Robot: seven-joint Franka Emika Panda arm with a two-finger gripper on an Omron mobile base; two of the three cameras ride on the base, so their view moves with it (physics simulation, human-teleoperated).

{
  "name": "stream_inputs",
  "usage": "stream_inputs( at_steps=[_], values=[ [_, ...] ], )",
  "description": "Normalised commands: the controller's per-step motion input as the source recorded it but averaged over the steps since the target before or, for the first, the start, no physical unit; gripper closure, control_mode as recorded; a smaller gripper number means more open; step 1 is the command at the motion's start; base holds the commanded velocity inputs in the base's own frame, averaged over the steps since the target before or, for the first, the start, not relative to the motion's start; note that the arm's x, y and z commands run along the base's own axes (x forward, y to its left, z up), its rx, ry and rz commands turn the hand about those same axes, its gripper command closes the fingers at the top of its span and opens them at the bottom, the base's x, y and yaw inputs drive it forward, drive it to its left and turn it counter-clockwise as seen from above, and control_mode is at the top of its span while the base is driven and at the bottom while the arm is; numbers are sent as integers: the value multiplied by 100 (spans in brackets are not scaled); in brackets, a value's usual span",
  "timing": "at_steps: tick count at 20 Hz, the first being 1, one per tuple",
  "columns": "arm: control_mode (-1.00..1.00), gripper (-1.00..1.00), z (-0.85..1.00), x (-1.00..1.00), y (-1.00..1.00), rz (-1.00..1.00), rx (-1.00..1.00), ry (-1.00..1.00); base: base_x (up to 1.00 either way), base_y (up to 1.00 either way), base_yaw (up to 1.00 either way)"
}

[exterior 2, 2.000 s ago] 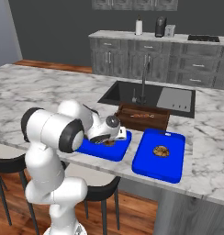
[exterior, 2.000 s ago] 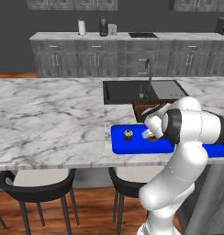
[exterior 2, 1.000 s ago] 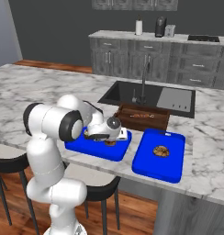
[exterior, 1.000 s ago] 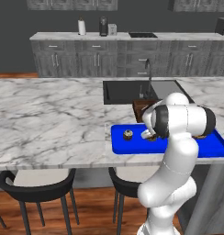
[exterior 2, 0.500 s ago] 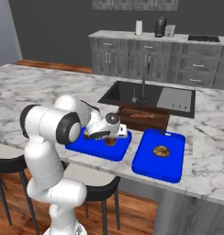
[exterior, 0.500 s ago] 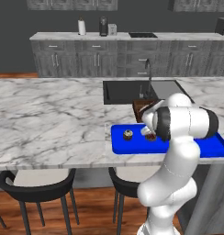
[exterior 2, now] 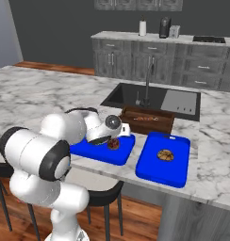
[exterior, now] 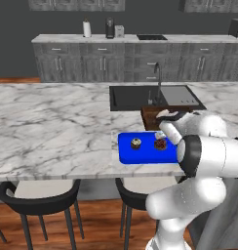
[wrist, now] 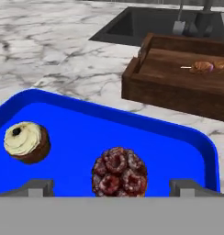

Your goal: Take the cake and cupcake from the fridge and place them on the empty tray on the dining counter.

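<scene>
The blue tray (wrist: 132, 133) lies on the marble dining counter (exterior: 52, 127), near its front edge. On it the dark red-topped cake (wrist: 119, 170) sits at the right, and the cream-topped cupcake (wrist: 25, 141) stands at the left. My gripper (wrist: 113, 187) is open just over the tray, one fingertip (wrist: 40, 186) on each side of the cake with gaps to it. From the left base I see the cupcake (exterior: 136, 143) and the cake (exterior: 160, 144) under the gripper (exterior: 161, 136). In the right base view the cake (exterior 2: 113, 144) shows below the hand (exterior 2: 118, 135). The fridge is out of view.
A dark wooden tray (exterior 2: 147, 120) with small food pieces stands just behind the blue tray. A second blue tray (exterior 2: 157, 174) holding a round brown item (exterior 2: 165, 154) lies to the right. The black sink (exterior: 130, 97) and its faucet (exterior 2: 146, 87) are further back. Stools (exterior: 38, 195) stand under the counter.
The arm's elbow and forearm have swung while the hand stayed over the right part of the tray. The cake and the cupcake have kept their places.
</scene>
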Motion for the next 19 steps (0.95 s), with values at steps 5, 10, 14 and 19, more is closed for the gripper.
stream_inputs(
  at_steps=[5,10,14,19],
  values=[
    [-100,-100,99,-83,-26,-1,-9,-33,0,0,0],
    [-100,-100,100,-41,-21,-3,-8,-2,0,0,0],
    [-100,-100,100,-29,-21,-4,-5,6,0,0,0],
    [-100,-100,100,-32,-24,-3,-1,14,0,0,0]
  ],
)
